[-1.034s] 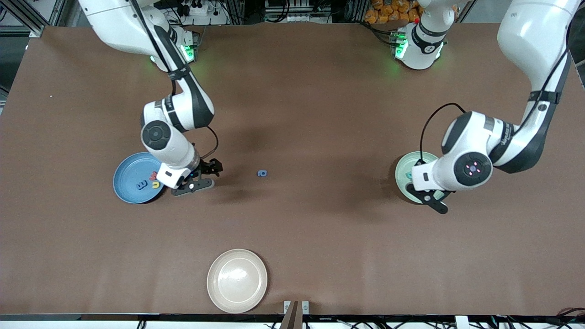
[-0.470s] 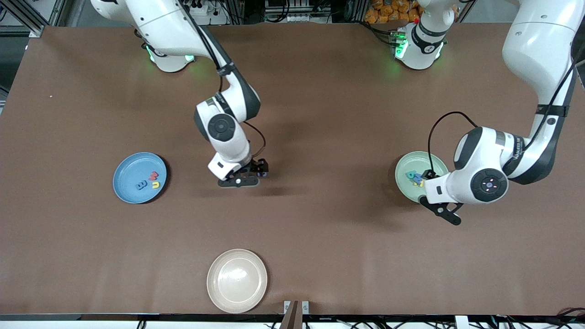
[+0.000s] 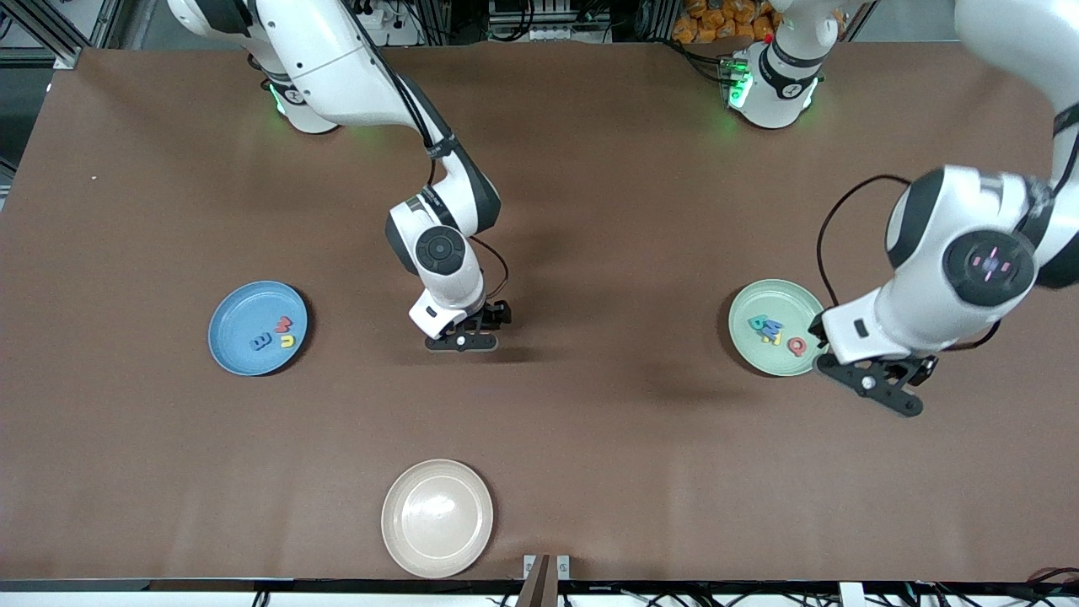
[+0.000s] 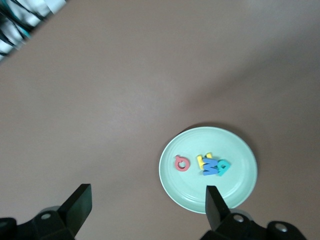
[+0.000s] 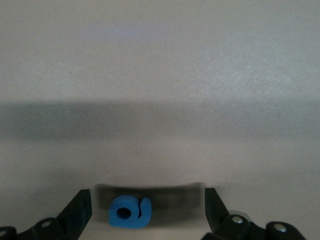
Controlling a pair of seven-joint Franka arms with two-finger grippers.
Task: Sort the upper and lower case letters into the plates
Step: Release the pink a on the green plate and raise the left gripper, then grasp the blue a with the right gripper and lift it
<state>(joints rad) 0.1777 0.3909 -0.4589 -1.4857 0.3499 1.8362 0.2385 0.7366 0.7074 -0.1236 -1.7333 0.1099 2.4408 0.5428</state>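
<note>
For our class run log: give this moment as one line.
right gripper: open over blue letter | left gripper: open beside green plate | blue plate: three letters

Blue letter [image 5: 129, 212] hidden under right tool [image 3: 469, 330] in front view

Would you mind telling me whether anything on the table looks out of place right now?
One blue letter lies on the bare table, outside any plate, between the open right gripper's fingers. The rest sit in the blue plate and mint plate.

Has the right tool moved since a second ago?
Yes. The right tool went from beside the blue plate toward the table's middle, now over the blue letter.
</note>
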